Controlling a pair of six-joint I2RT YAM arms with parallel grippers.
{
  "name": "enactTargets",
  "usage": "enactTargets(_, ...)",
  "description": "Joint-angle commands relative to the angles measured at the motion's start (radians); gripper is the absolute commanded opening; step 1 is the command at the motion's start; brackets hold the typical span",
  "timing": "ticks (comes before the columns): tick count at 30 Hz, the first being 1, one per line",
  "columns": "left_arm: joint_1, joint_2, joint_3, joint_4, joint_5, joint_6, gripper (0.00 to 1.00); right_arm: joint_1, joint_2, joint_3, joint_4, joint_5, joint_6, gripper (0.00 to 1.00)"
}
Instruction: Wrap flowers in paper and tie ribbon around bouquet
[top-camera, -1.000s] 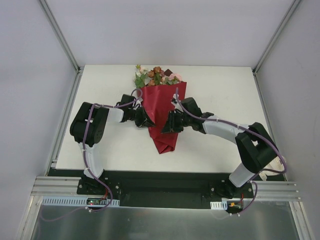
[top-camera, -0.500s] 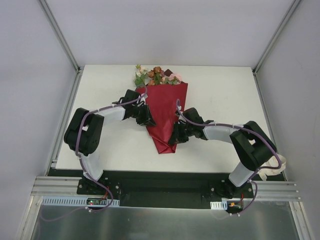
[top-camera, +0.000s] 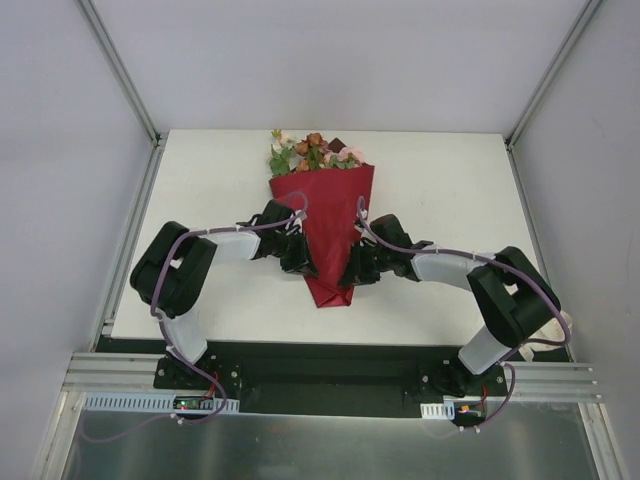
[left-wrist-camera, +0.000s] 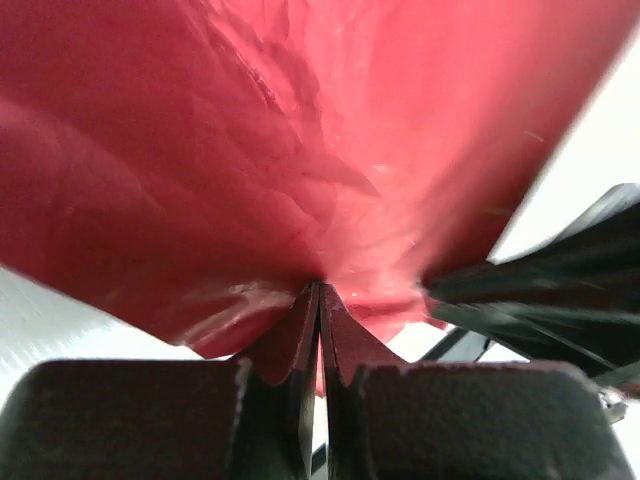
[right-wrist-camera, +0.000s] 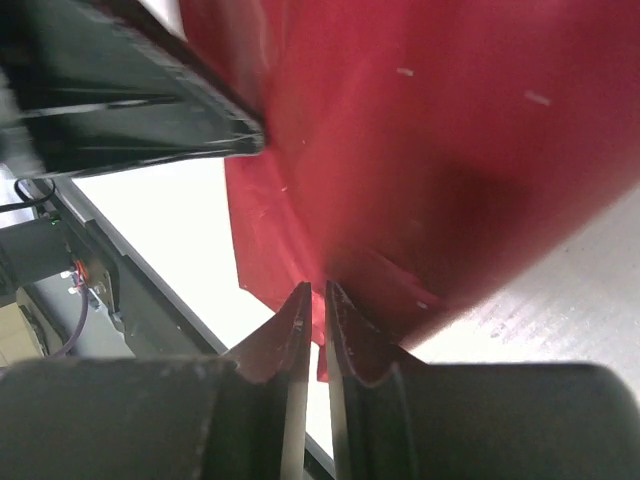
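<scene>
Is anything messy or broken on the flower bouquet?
Nothing looks broken. The paper is wrinkled where the left fingers pinch it, and its pointed bottom end looks a bit crumpled. The flowers stick out of the top of the cone and none have fallen out.

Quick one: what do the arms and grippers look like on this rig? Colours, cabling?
The left arm and right arm match: black joint housings, white links, and a lilac cable along each. The left gripper and right gripper have dark fingers tapering to thin tips.
</scene>
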Motion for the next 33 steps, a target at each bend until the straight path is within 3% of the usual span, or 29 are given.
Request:
enactTargets(1,-0.005,0.076,-0.035,0.076,0.012,-0.034,0.0,-0.03,-0.083,-0.021,0.033,-0.033,0.001,0.13)
enactTargets(6,-0.005,0.12,-0.038,0.075,-0.01,-0.023,0.0,-0.082,-0.032,-0.025,0.058,-0.068,-0.023,0.12)
enactTargets(8,-0.005,0.128,-0.039,0.075,-0.01,-0.026,0.0,-0.103,-0.006,-0.032,0.072,-0.093,-0.022,0.07)
enactTargets(13,-0.005,0.12,-0.047,0.075,-0.007,-0.026,0.0,-0.156,-0.043,-0.161,0.103,-0.073,-0.035,0.06)
enactTargets(16,-0.005,0.125,-0.04,0.075,0.005,-0.026,0.0,-0.156,-0.034,-0.163,0.101,-0.102,-0.048,0.06)
enactTargets(24,-0.005,0.117,-0.033,0.062,0.018,-0.024,0.0,-0.147,-0.209,-0.107,0.015,-0.133,-0.031,0.11)
enactTargets(33,-0.005,0.116,-0.029,0.062,0.018,-0.034,0.0,-0.094,-0.088,-0.161,0.139,-0.148,0.012,0.13)
